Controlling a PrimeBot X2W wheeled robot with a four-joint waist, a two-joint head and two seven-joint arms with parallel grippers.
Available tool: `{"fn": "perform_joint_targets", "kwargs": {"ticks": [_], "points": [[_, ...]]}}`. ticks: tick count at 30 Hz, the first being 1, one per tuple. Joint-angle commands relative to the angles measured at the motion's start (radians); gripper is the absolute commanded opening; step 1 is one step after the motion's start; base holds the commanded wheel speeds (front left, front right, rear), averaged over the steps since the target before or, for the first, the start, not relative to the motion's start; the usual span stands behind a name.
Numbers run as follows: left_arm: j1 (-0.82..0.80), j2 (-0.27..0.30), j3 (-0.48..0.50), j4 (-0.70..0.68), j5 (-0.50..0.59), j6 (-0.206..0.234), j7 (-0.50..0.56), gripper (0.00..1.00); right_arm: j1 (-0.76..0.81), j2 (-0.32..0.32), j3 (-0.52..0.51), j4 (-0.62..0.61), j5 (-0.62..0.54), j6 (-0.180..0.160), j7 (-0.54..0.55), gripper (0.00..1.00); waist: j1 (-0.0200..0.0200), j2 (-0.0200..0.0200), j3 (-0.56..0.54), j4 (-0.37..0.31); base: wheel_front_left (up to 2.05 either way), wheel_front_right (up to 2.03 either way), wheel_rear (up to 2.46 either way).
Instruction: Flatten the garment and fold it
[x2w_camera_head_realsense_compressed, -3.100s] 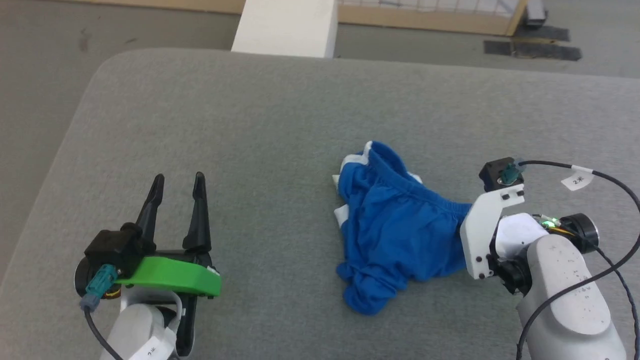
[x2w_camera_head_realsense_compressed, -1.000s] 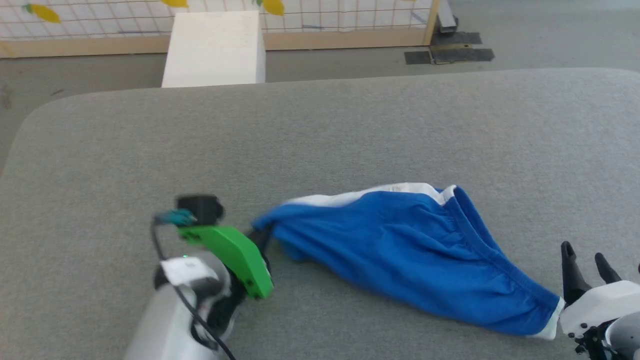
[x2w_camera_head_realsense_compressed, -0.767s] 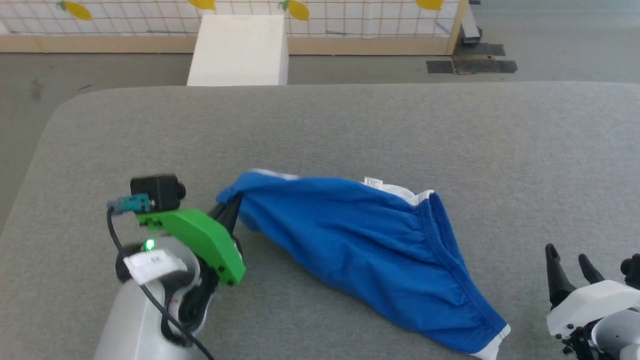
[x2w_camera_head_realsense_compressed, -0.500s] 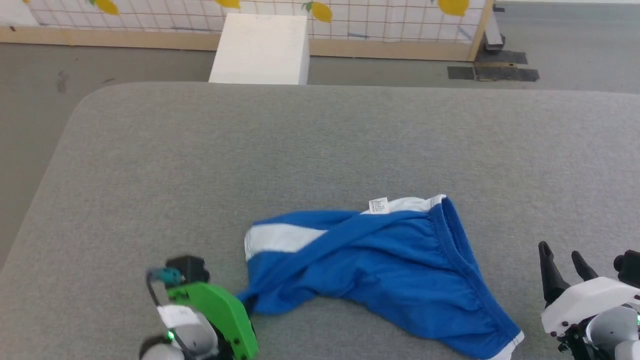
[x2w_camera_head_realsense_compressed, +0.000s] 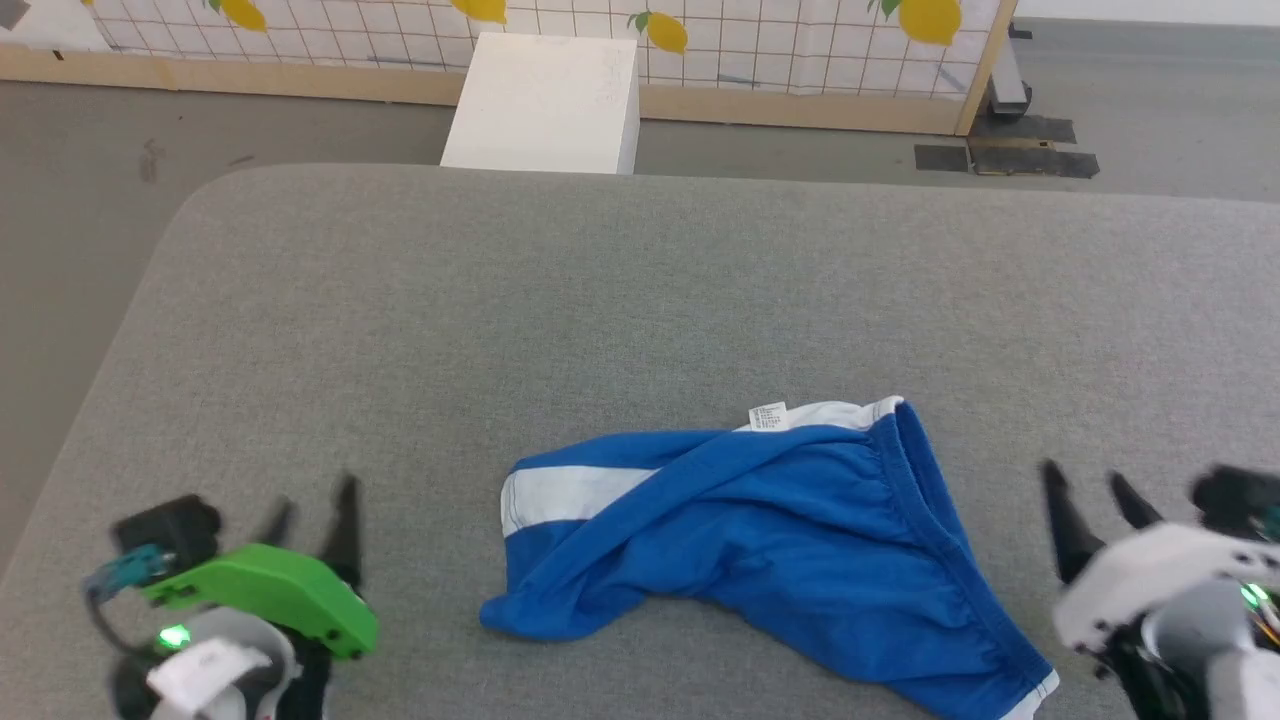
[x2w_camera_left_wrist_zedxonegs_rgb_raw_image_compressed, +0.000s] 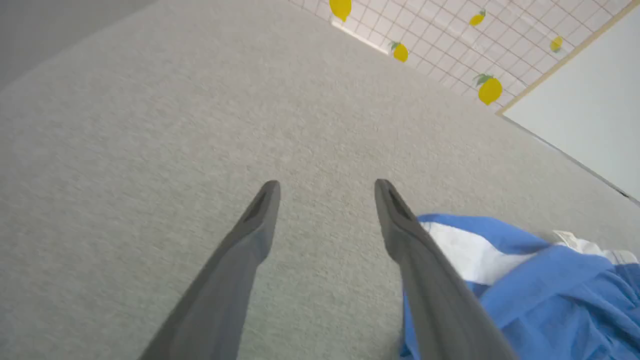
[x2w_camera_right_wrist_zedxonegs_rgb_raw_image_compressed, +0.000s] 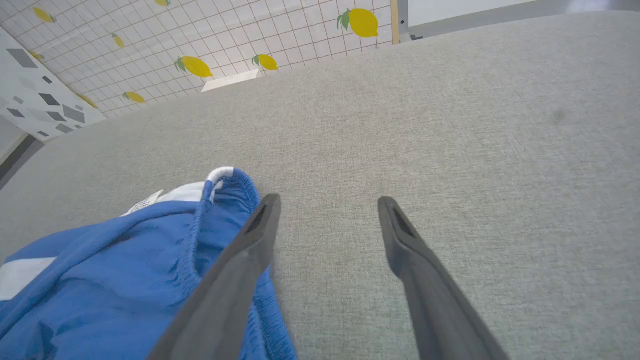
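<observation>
The bright blue shorts (x2w_camera_head_realsense_compressed: 770, 540) lie spread but twisted on the grey table, a white side stripe at their left end, the white tag (x2w_camera_head_realsense_compressed: 768, 416) at the far edge and the gathered waistband running down the right side. My left gripper (x2w_camera_head_realsense_compressed: 315, 507) hovers open at the lower left, well apart from the cloth's left end. In the left wrist view the shorts (x2w_camera_left_wrist_zedxonegs_rgb_raw_image_compressed: 525, 295) lie just right of the open left gripper (x2w_camera_left_wrist_zedxonegs_rgb_raw_image_compressed: 326, 186). My right gripper (x2w_camera_head_realsense_compressed: 1085, 487) is open just right of the waistband; the right wrist view has the shorts (x2w_camera_right_wrist_zedxonegs_rgb_raw_image_compressed: 125, 280) left of the empty gripper (x2w_camera_right_wrist_zedxonegs_rgb_raw_image_compressed: 327, 200).
The grey padded table (x2w_camera_head_realsense_compressed: 560, 290) stretches wide behind and to both sides of the shorts. Beyond its far edge stands a white block (x2w_camera_head_realsense_compressed: 545, 90) on the floor before a lemon-patterned tiled partition (x2w_camera_head_realsense_compressed: 780, 40) with a wooden base.
My left gripper let go of the shorts' left end and drew back left, now open. The cloth lies on the table. The right gripper stayed open; the camera shifted a little.
</observation>
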Motion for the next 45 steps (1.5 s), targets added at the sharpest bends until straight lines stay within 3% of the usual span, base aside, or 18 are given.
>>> {"fn": "perform_joint_targets", "kwargs": {"ticks": [1,5,8,15,24,25,26,27,34,37,41,45], "points": [[-0.019,0.014,0.002,-0.014,0.049,-0.013,-0.093,1.0,-0.039,0.001,0.034,-0.021,-0.011,-0.001,0.03,1.0,0.0,0.0,0.008,-0.005,0.0,0.0,0.0],[-0.031,0.03,-0.013,0.001,0.147,-0.054,-0.337,1.0,-0.123,0.001,0.141,-0.049,-0.045,-0.001,0.168,1.0,0.0,0.0,0.037,-0.006,0.0,0.0,0.0],[-0.042,0.023,-0.036,0.029,0.183,-0.079,-0.443,1.0,-0.202,0.001,0.208,-0.035,-0.105,-0.001,0.28,1.0,0.0,0.0,0.063,-0.001,0.0,0.0,0.0],[-0.093,-0.018,-0.06,0.079,0.198,-0.115,-0.49,1.0,-0.355,0.001,0.259,0.064,-0.254,-0.001,0.444,1.0,0.0,0.0,0.133,0.036,0.0,0.0,0.0],[-0.124,-0.038,-0.043,0.114,0.204,-0.144,-0.496,1.0,-0.375,0.001,0.258,0.134,-0.266,-0.001,0.467,1.0,0.0,0.0,0.169,0.054,0.0,0.0,0.0],[-0.125,-0.04,-0.04,0.114,0.206,-0.146,-0.496,1.0,-0.375,0.001,0.256,0.138,-0.265,-0.001,0.468,0.84,0.0,0.0,0.17,0.054,0.0,0.0,0.0],[-0.125,-0.042,-0.035,0.114,0.207,-0.148,-0.496,1.0,-0.376,0.001,0.256,0.14,-0.262,-0.001,0.462,0.18,0.0,0.0,0.17,0.052,0.0,0.0,0.0],[-0.126,-0.044,-0.032,0.115,0.209,-0.15,-0.496,1.0,-0.377,0.001,0.258,0.139,-0.261,-0.001,0.454,0.0,0.0,0.0,0.17,0.051,0.0,0.0,0.0],[-0.135,-0.059,-0.042,0.139,0.207,-0.174,-0.496,1.0,-0.389,0.001,0.263,0.136,-0.244,-0.001,0.393,0.0,0.0,0.0,0.163,0.033,0.0,0.0,0.0],[-0.147,-0.068,-0.066,0.164,0.171,-0.183,-0.434,1.0,-0.384,0.001,0.258,0.129,-0.228,-0.001,0.368,0.0,0.0,0.0,0.155,0.026,0.0,0.0,0.0],[-0.192,-0.079,-0.116,0.19,0.115,-0.185,-0.242,1.0,-0.361,0.001,0.255,0.107,-0.201,-0.001,0.344,0.0,0.0,0.0,0.146,0.018,0.0,0.0,0.0],[-0.254,-0.076,-0.152,0.238,0.097,-0.14,-0.016,1.0,-0.34,0.001,0.273,0.083,-0.183,-0.001,0.335,0.0,0.0,0.0,0.145,0.0,0.0,0.0,0.0]]}}
